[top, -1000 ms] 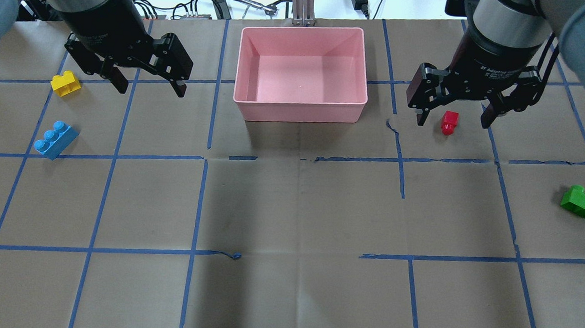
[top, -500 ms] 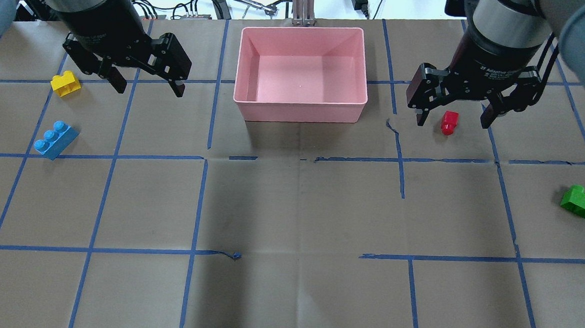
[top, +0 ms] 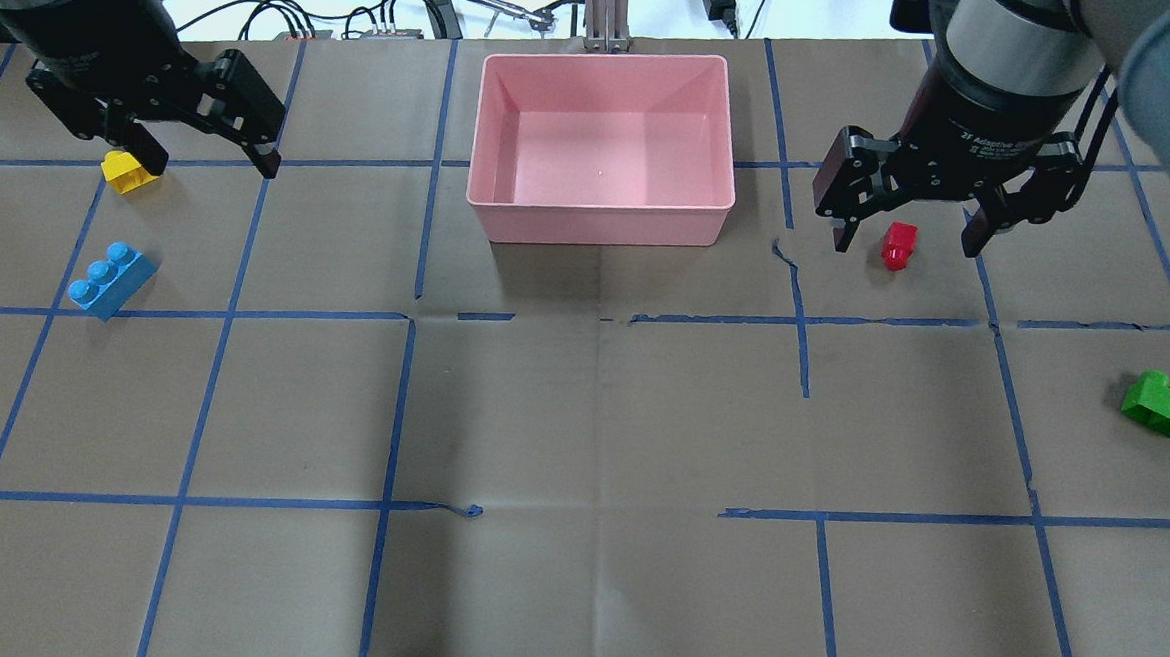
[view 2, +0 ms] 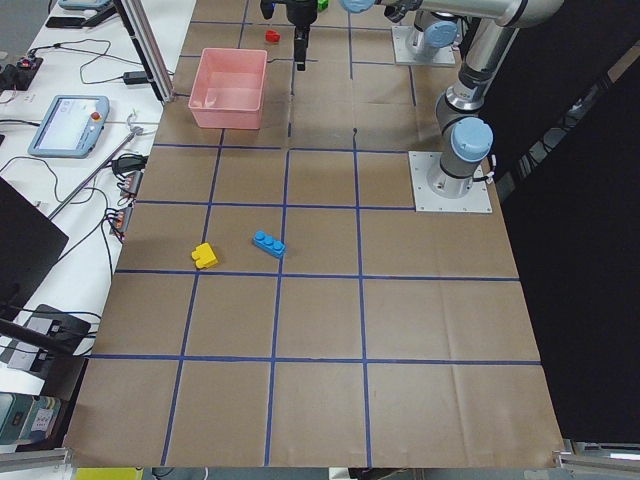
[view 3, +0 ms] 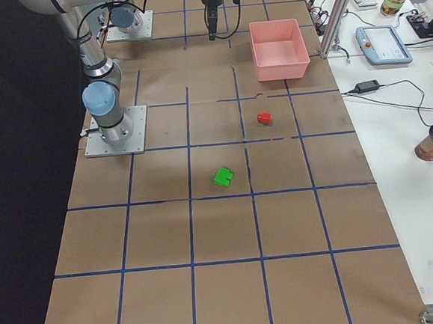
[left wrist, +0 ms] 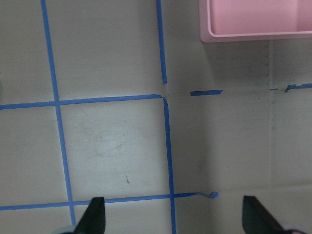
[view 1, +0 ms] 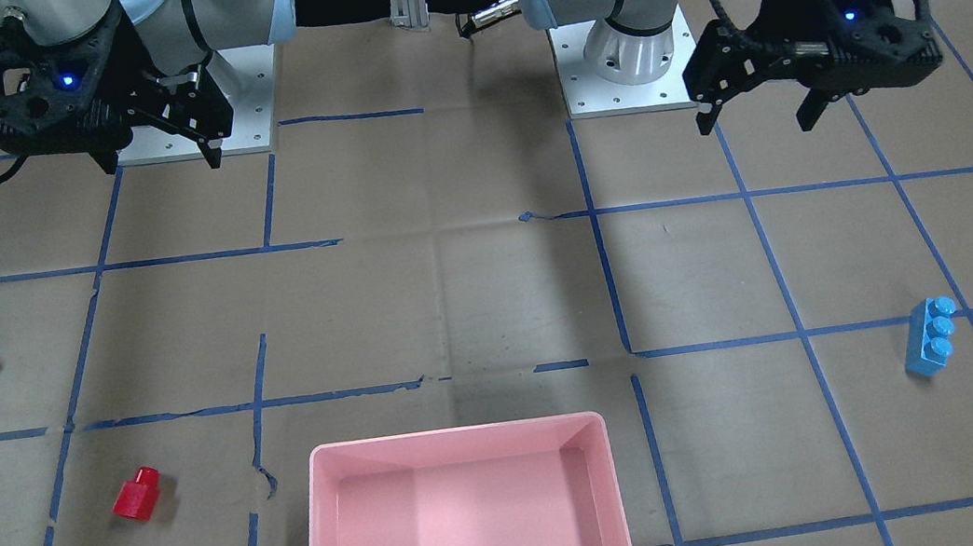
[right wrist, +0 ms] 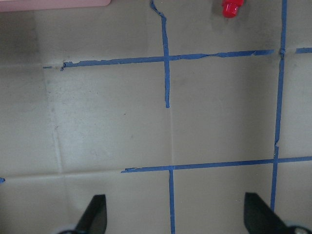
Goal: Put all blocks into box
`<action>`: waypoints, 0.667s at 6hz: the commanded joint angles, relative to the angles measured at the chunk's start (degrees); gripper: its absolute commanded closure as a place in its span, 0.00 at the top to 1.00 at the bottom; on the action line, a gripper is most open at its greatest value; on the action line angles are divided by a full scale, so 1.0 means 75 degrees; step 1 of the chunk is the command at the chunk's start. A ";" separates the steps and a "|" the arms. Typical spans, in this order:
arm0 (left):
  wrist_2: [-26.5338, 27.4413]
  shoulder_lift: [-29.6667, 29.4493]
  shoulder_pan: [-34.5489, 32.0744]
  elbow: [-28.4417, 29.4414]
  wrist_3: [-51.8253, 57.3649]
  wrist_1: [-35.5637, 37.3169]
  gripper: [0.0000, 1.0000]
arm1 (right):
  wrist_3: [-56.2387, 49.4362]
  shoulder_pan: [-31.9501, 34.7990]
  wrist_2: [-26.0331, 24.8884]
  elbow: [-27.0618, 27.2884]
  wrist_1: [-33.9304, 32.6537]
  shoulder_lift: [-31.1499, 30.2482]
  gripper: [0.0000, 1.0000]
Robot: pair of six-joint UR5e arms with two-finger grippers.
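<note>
While all four blocks lie loose on the table, the pink box (top: 598,227) sits empty between your two claws. The red one-stud block (top: 898,245) shows between the spread fingers of the right claw (view 1: 162,163) from overhead, though the wrist view puts it ahead of the fingertips, not under them. The green two-stud block (top: 1162,404) lies well apart, on that claw's outer side. The left claw (view 1: 754,125), also spread wide and holding nothing, overlaps the yellow two-stud block (top: 127,174) with its outer finger from overhead. The blue three-stud block (top: 112,281) lies back toward the robot's base.

Risks, as I judge them: if you lower the left claw here, it would come down on bare table, well clear of the yellow block. An off-centre squeeze could flick the small red one.

Count: four blocks, one box, two claws.
</note>
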 commanded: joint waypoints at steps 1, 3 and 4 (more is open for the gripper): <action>0.0012 -0.0086 0.1280 -0.0422 0.2068 0.0097 1.00 | 0.0000 0.0000 0.0000 0.0005 0.0000 0.0000 0.99; 0.0012 -0.0587 0.2582 -0.0670 0.4346 0.0737 1.00 | 0.0000 0.0000 0.0000 0.0005 0.0000 0.0000 0.99; 0.0023 -0.0927 0.2715 -0.0694 0.4900 0.1044 1.00 | 0.0000 0.0000 0.0000 -0.0007 0.0000 0.0000 0.99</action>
